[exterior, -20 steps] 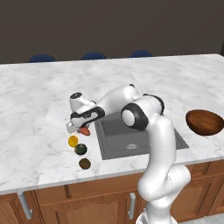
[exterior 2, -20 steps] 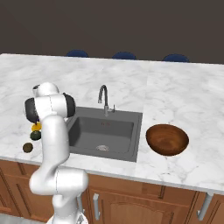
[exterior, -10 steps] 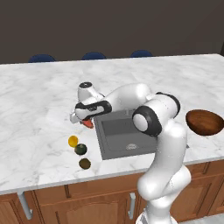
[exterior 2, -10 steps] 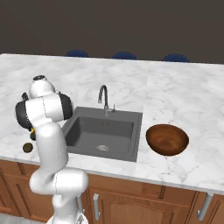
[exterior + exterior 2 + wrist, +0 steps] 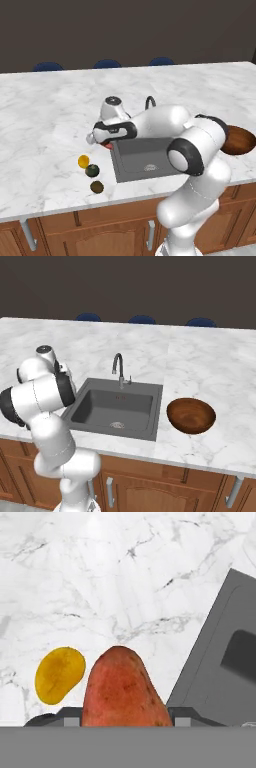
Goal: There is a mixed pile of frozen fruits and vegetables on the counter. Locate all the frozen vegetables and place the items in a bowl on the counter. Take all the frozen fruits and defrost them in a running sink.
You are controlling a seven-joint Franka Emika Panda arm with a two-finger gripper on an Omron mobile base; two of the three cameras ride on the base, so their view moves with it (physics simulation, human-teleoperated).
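Observation:
My gripper (image 5: 103, 140) is shut on the red-orange tapered vegetable (image 5: 106, 146) and holds it above the counter (image 5: 45, 115), just left of the sink (image 5: 145, 160). In the hand view that piece (image 5: 122, 692) stands large between the jaws of the gripper (image 5: 125, 718), with the yellow-orange ball (image 5: 60, 674) on the marble to its left. Front-left of the gripper lie the yellow-orange ball (image 5: 83, 161), the dark green ball (image 5: 92, 170) and the olive-brown ball (image 5: 97, 187). The wooden bowl (image 5: 191, 415) sits right of the sink (image 5: 117, 408).
A curved dark faucet (image 5: 118, 368) rises at the sink's back edge. My own arm hides part of the bowl (image 5: 241, 140) in the left base view. Blue chair backs (image 5: 106, 63) line the counter's far side. The counter's front edge runs close to the olive-brown ball.
The gripper has risen and moved right with the red-orange piece, away from the three balls and toward the sink's left edge. The elbow has swung right.

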